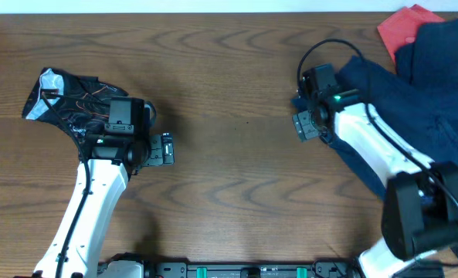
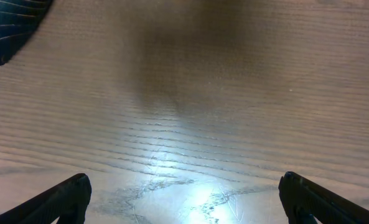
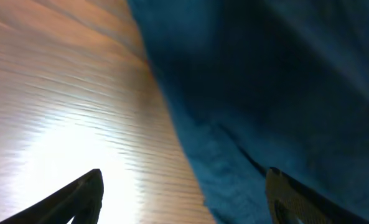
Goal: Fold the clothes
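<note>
The desk (image 1: 236, 185) under me is dark brown wood, with a bold wavy grain running across its width. Along its far edge I see a thin pale strip (image 1: 213, 6), too narrow to tell wall from floor. Close up from my wrists, a bright glare (image 2: 190, 193) of reflected light washes the grain pale.

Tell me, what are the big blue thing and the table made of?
The big blue thing looks like soft cloth: matte, rumpled into folds, fuzzy up close. The table looks like wood or a wood-look top, with brown grain lines, and smooth enough to shine under the light.
</note>
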Motion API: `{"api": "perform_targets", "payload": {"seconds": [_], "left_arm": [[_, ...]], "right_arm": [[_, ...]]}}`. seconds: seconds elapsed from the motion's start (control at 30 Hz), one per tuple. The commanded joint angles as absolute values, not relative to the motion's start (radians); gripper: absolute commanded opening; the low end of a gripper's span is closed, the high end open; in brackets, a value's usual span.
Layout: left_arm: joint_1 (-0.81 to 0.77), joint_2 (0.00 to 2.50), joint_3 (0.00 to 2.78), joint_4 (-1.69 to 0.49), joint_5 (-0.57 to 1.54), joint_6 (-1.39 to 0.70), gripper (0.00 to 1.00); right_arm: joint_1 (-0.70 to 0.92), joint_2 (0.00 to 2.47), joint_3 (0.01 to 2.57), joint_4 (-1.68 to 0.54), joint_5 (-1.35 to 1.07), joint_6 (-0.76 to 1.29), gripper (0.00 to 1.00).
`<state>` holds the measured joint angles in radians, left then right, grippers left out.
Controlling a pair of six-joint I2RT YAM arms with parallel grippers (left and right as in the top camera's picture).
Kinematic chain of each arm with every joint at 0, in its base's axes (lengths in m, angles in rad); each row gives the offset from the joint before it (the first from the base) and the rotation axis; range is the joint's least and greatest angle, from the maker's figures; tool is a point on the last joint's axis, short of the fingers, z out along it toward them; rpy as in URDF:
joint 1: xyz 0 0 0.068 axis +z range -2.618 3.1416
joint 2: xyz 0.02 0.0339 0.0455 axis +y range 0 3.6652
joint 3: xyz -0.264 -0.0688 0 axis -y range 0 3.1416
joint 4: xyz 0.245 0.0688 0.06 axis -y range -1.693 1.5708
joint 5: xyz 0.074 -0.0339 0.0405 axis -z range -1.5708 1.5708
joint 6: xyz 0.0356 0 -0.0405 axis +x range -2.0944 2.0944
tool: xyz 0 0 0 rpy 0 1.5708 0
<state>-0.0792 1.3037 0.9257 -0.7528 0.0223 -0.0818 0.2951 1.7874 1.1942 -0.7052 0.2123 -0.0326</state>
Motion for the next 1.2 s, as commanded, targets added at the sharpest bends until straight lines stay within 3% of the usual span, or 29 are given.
{"api": "perform_targets", "payload": {"seconds": [0.0,0.13,0.27,0.4,0.5,0.6,0.77,0.9,1.0,1.03,1.1,1.17], "left_arm": [[-0.075,1.304,0.937,-0.754,0.018,-0.091,0.98],[-0.075,1.304,0.937,-0.754,0.018,-0.091,0.98],[-0.075,1.304,0.937,-0.754,0.018,-0.091,0.98],[-0.075,1.304,0.937,-0.754,0.018,-0.091,0.98],[-0.075,1.304,0.937,-0.754,0.018,-0.091,0.98],[-0.075,1.304,0.937,-0.754,0.018,-0.091,0.98],[-0.075,1.304,0.937,-0.754,0.018,-0.091,0.98],[-0.075,1.304,0.937,-0.754,0.018,-0.091,0.98],[-0.075,1.304,0.937,-0.746,0.018,-0.091,0.98],[-0.075,1.304,0.937,-0.746,0.018,-0.091,0.98],[-0.075,1.304,0.937,-0.746,0.018,-0.091,0.98],[-0.075,1.304,0.937,-0.746,0.018,-0.091,0.98]], "right_arm": [[0.270,1.855,1.195,-0.704,0.303,-0.014,0.83],[0.244,1.930,1.195,-0.704,0.303,0.024,0.80],[0.226,1.951,1.195,-0.686,0.307,0.102,0.49],[0.212,1.920,1.197,-0.659,0.315,0.150,0.27],[0.213,1.878,1.200,-0.651,0.314,0.152,0.01],[0.229,1.802,1.216,-0.671,0.252,0.120,0.01],[0.316,1.631,1.288,-0.673,-0.148,0.004,0.01],[0.449,1.552,1.306,-0.514,-0.316,0.006,0.01],[0.558,1.557,1.306,-0.356,-0.270,0.006,0.14],[0.583,1.564,1.306,-0.323,-0.229,0.007,0.27],[0.618,1.578,1.306,-0.288,-0.145,0.007,0.70],[0.632,1.588,1.306,-0.285,-0.060,0.014,0.98]]}}
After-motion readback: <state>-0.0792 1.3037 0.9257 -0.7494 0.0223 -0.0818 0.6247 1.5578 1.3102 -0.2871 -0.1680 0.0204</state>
